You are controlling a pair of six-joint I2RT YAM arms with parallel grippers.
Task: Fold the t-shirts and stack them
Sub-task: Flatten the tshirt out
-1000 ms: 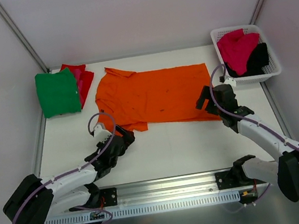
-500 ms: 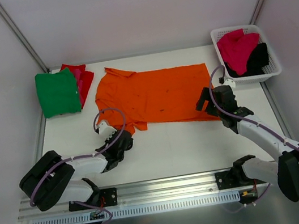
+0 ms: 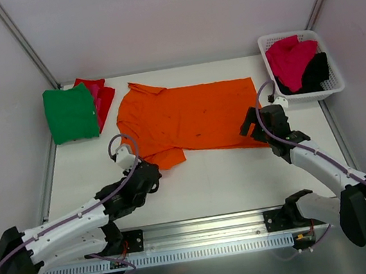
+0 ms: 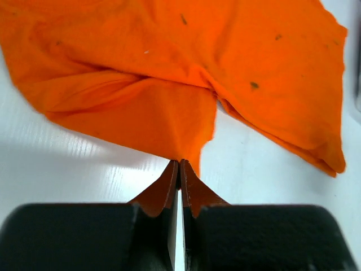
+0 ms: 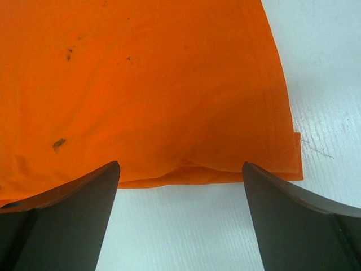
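So the big change from a second ago: the left pincer (image 4: 179, 164) was spread wide just short of the cloth, and now it's pressed together, pinching the very tip of the near-left flap of the orange t-shirt (image 3: 187, 119). In the left wrist view the fabric tapers right down into the closed fingertips (image 4: 167, 186). That flap now looks tugged a bit toward the near edge of the table (image 3: 225, 179), and the left arm is lying longer and flatter across the near-left side than it was before. The right pincer (image 5: 180, 165) has barely budged. It's still spread wide, hovering at the shirt's near-right corner with the hem sitting between its fingers (image 5: 84, 197), not gripping anything. The shirt itself is still laid out flat in the middle of the table. Nothing else moved: the green t-shirt (image 3: 70, 113) sits folded at the far left on top of the red t-shirt (image 3: 102, 94), and the pink t-shirt (image 3: 291, 59) and black t-shirt (image 3: 316, 72) are still piled in the basket (image 3: 335, 76) at the far right.
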